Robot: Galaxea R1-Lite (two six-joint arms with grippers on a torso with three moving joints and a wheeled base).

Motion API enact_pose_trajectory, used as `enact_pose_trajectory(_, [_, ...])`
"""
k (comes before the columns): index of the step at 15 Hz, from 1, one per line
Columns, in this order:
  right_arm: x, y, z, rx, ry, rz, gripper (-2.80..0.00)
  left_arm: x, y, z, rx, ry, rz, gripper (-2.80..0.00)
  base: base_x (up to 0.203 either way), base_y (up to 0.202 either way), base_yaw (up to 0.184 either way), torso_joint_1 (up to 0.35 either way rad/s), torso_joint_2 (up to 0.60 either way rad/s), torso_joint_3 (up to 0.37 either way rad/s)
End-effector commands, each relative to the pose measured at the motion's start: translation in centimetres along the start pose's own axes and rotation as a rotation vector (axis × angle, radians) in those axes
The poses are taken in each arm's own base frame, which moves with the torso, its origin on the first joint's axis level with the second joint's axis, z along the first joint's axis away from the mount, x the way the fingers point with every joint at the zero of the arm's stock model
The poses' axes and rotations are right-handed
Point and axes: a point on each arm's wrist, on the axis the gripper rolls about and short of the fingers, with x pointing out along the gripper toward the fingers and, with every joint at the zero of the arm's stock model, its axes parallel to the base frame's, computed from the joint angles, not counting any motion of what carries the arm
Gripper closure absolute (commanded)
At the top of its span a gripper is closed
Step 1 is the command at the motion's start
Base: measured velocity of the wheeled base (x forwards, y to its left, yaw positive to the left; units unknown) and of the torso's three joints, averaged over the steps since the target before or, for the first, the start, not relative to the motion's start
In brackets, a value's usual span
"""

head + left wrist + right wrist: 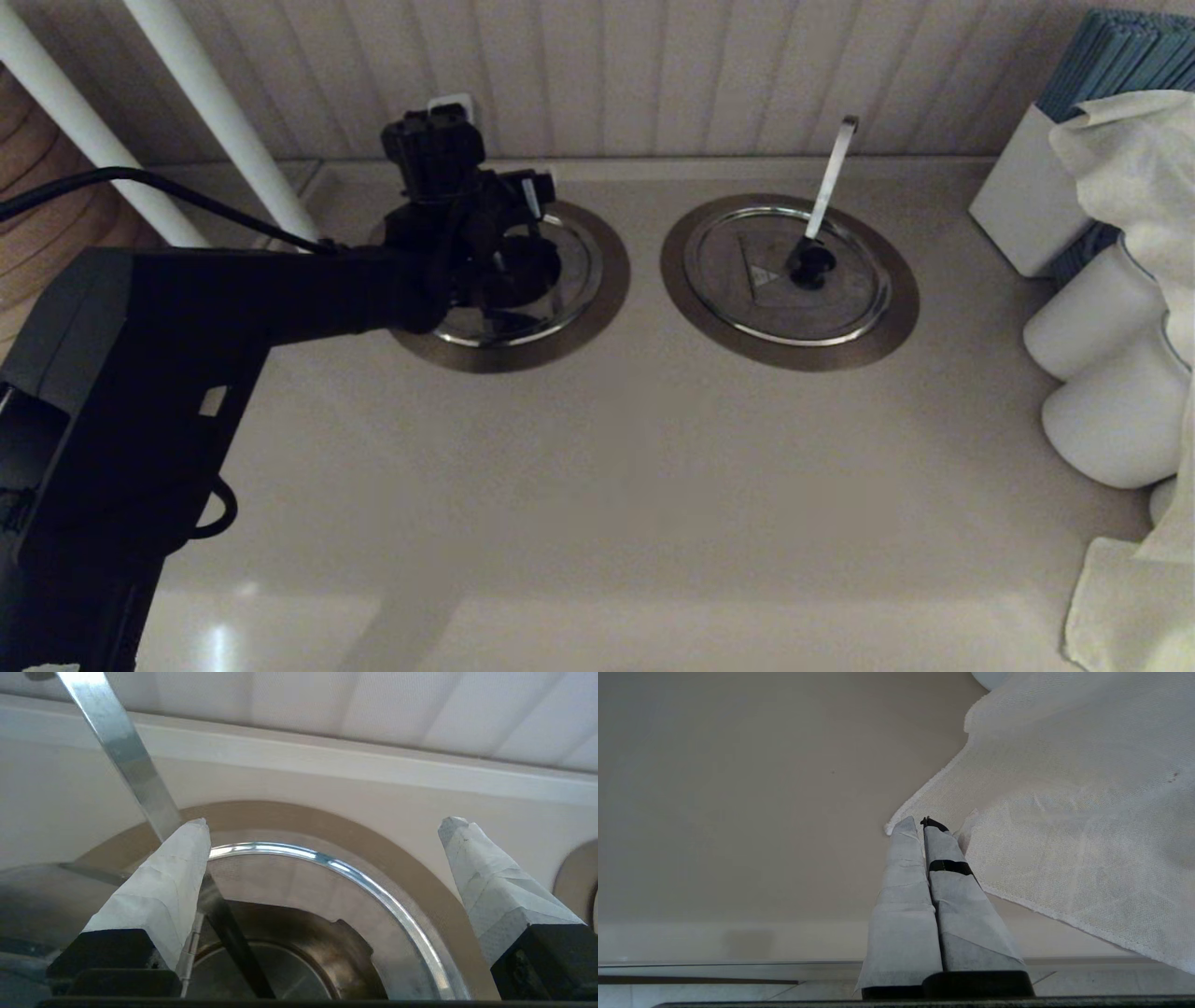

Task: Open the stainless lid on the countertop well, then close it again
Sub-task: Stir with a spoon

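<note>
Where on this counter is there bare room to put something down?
The widest bare patch is the near counter, in front of both wells, reaching to the cloth on the right. A narrow strip lies between the two rings. It is crowded at the left well, under the left claw, and along the right edge by the white jars.

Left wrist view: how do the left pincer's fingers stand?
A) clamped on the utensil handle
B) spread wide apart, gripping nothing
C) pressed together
B: the left pincer has its fingers far apart above the steel-ringed well, with nothing clamped between them.
</note>
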Motion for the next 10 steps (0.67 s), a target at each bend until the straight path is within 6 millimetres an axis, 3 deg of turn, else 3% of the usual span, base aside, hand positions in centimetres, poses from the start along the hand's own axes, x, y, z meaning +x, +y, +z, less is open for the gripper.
enact_pose_trajectory(1, [0.0,0.0,0.0,0.0,0.0,0.0,0.0,0.3,0.5,-0.1,0.001,-0.002,0.01,-2.8,0.0,0.0,0.0,0.0,0.0,0.0])
enact_pose_trajectory(5, [0.0,0.0,0.0,0.0,0.0,0.0,0.0,1.3,2.4,-1.4,0.016,0.02,0.027,-2.8,0.0,0.0,0.0,0.0,0.0,0.0])
enact_pose_trajectory(10, [0.0,0.0,0.0,0.0,0.0,0.0,0.0,2.1,2.4,-4.4,0.022,0.068,-0.001,-2.8,0.0,0.0,0.0,0.0,0.0,0.0])
